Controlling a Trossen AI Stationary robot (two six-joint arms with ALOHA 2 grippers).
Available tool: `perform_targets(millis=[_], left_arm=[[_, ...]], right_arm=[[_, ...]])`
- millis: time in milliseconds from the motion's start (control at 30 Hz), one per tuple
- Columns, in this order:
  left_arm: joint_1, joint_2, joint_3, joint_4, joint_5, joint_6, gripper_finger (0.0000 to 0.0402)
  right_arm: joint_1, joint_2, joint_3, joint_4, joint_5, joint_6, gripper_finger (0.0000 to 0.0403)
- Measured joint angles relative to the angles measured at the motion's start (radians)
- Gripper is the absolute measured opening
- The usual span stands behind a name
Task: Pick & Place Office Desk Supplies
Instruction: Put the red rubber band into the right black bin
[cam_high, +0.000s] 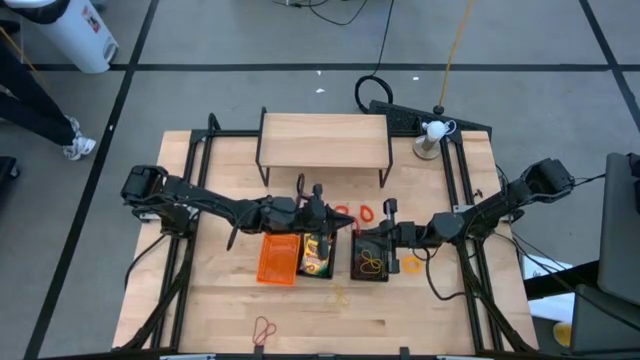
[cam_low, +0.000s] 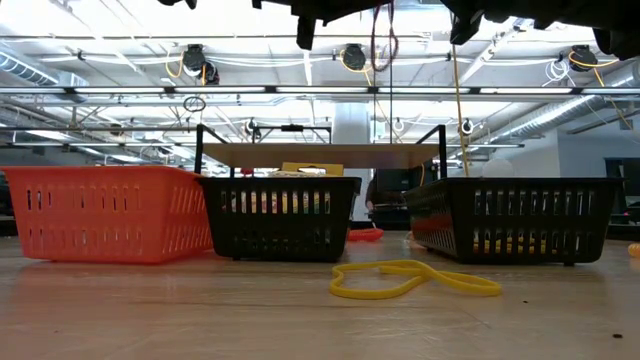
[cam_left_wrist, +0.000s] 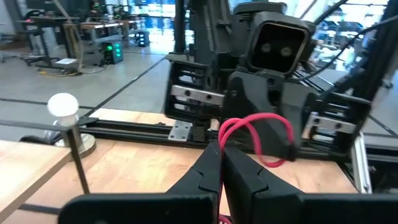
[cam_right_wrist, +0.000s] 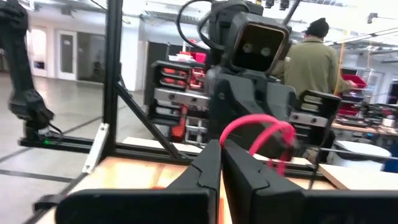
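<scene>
Left of me the orange tray (cam_high: 266, 262) sits on the worktop (cam_high: 430, 320). The black tray (cam_high: 302, 258) touching it holds the crayon boxes (cam_high: 317, 255).

My left gripper (cam_left_wrist: 221, 149) hangs above these trays, well clear of the worktop. Its fingers are pressed together, pinching one end of a red rubber band (cam_left_wrist: 252, 117). The loop arches across to my right gripper (cam_right_wrist: 222, 146), which faces the left nose to nose. Its fingers are also pressed together, and as far as I can tell they grip the same band.

The risk I see is the shared grip. If either arm pulls away while both pinch, the band stretches and snaps free, and it could fling past the trays. If my left lets go and my right has only the edge, the band drops.

It could then land among the crayon boxes, not in the right-hand black tray (cam_high: 353, 260) where bands already lie.
</scene>
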Motion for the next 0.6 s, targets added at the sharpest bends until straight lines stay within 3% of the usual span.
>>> perform_targets(millis=[200, 600], left_arm=[[0.000, 0.000, 0.000, -0.017, 0.048, 0.006, 0.0049], [0.000, -0.030, 0.001, -0.097, 0.040, 0.021, 0.0171]], right_arm=[[0.000, 0.000, 0.000, -0.021, 0.007, -0.010, 0.0001], [0.109, -0.026, 0.000, -0.048, 0.256, -0.055, 0.0001]])
